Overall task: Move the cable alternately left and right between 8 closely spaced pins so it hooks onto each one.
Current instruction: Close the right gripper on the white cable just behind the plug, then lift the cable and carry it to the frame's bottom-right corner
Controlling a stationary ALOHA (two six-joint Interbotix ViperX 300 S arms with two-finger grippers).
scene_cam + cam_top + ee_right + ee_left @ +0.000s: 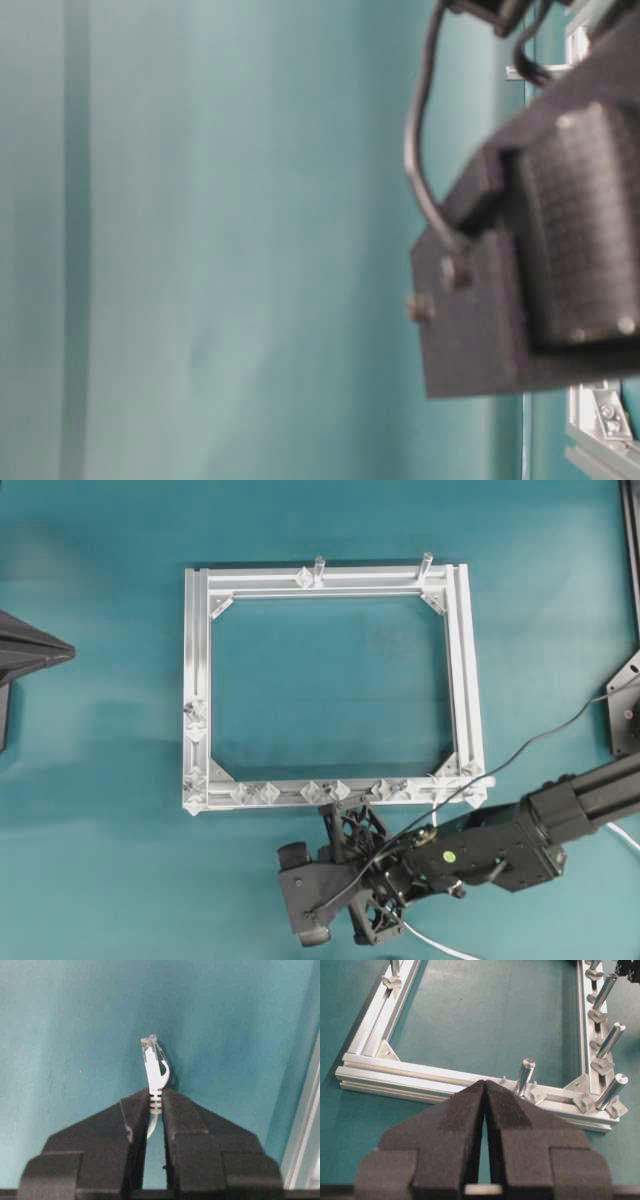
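In the right wrist view my right gripper [156, 1092] is shut on the ribbed boot just behind the cable's whitish plug [152, 1057], which sticks out past the fingertips above the teal mat. From overhead, the right gripper [365, 875] hangs just below the frame's near rail, and a stretch of white cable [432, 941] trails away under the arm. The pins [310, 792] form a close row along that near rail. My left gripper [485, 1085] is shut on nothing; its black tip [60, 652] shows at the left edge, away from the frame.
A square aluminium frame [196, 680] lies on the teal mat, with two taller posts [320, 568] on its far rail. A black arm wire [540, 742] crosses the frame's near right corner. The table-level view is blocked on its right side by a blurred black arm part [530, 250].
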